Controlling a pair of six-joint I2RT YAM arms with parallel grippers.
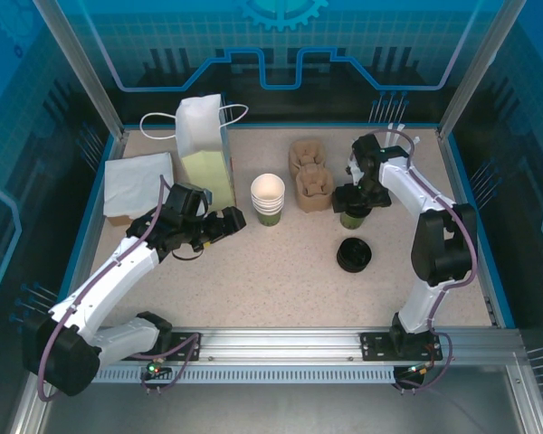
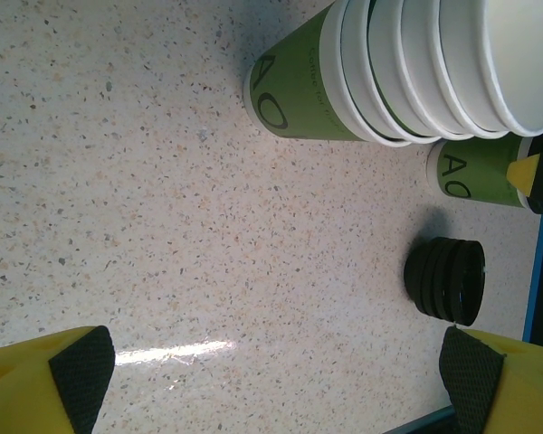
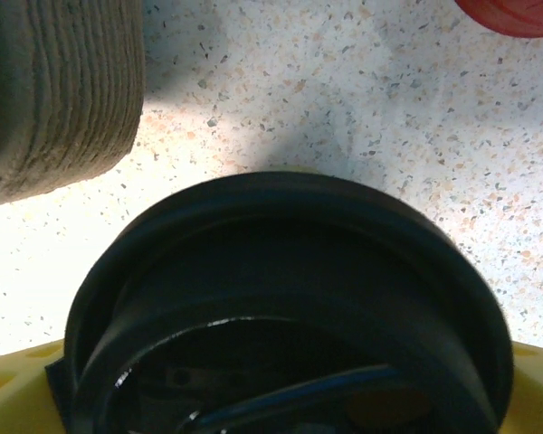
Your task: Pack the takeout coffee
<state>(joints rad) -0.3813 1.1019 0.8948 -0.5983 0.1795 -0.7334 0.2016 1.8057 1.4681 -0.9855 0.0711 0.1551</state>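
Left jaws wide apart over tabletop (image 2: 163,226); right jaws straddle lidded takeout coffee (image 2: 471,178), can't tell if clamped.

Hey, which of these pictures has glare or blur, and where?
Left wrist view: a bright glare streak crosses the speckled beige tabletop. Right wrist view: the black round lid sits close and blurred, the tabletop at its left washed out. Top external view: evenly lit, sharp.
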